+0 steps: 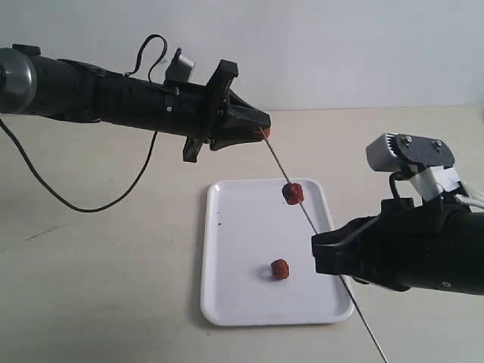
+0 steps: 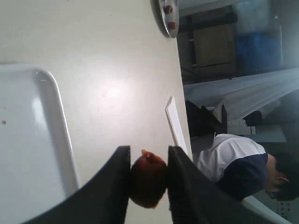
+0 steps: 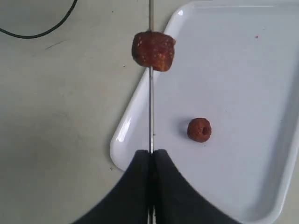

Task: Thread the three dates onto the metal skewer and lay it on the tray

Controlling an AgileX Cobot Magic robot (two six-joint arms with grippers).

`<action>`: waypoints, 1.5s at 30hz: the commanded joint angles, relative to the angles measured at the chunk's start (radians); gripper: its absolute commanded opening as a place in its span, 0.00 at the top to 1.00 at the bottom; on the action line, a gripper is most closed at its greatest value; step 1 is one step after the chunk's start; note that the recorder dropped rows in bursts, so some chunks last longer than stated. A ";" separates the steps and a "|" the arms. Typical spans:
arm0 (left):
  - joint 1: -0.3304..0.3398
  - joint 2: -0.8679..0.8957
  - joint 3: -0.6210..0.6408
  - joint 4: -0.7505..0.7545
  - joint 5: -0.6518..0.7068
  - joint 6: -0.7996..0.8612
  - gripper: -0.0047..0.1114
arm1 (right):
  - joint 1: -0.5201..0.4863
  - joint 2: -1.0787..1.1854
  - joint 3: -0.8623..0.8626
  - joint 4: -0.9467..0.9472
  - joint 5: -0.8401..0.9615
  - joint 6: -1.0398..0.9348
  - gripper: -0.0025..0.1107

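My right gripper (image 3: 151, 156) (image 1: 325, 246) is shut on the thin metal skewer (image 3: 151, 107) (image 1: 278, 162), holding it slanted above the white tray (image 1: 242, 249) (image 3: 243, 70). One reddish-brown date (image 1: 293, 193) (image 3: 153, 50) is threaded partway along the rod. A second date (image 1: 280, 269) (image 3: 199, 129) lies loose on the tray. My left gripper (image 1: 263, 128) (image 2: 148, 158) is shut on the third date (image 2: 148, 182) (image 1: 266, 131), right at the skewer's upper tip. The tray's corner (image 2: 32, 140) shows in the left wrist view.
A black cable (image 1: 68, 200) (image 3: 42, 25) loops over the table at the left. A small plate holding more dates (image 2: 168, 16) sits at the table's far edge. A person (image 2: 238, 163) sits beyond the table.
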 commanded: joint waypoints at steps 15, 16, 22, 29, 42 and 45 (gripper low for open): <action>0.004 -0.007 0.002 -0.023 0.004 0.016 0.72 | 0.000 0.068 -0.009 -0.002 -0.004 -0.002 0.98; 0.004 -0.007 0.002 -0.023 0.004 0.016 0.72 | 0.000 0.068 -0.009 -0.002 -0.004 -0.002 0.98; 0.004 -0.007 0.002 -0.023 -0.015 0.012 0.72 | 0.000 0.066 -0.009 -0.002 -0.006 -0.002 0.98; 0.002 -0.007 0.002 -0.021 -0.046 -0.002 0.72 | 0.000 0.066 -0.009 -0.002 -0.053 -0.009 0.98; -0.011 -0.007 0.002 -0.018 -0.055 -0.014 0.72 | 0.000 0.066 -0.040 -0.002 -0.006 -0.007 0.98; -0.012 -0.007 0.002 -0.024 -0.057 -0.014 0.72 | 0.000 0.066 -0.040 -0.002 -0.015 -0.003 0.98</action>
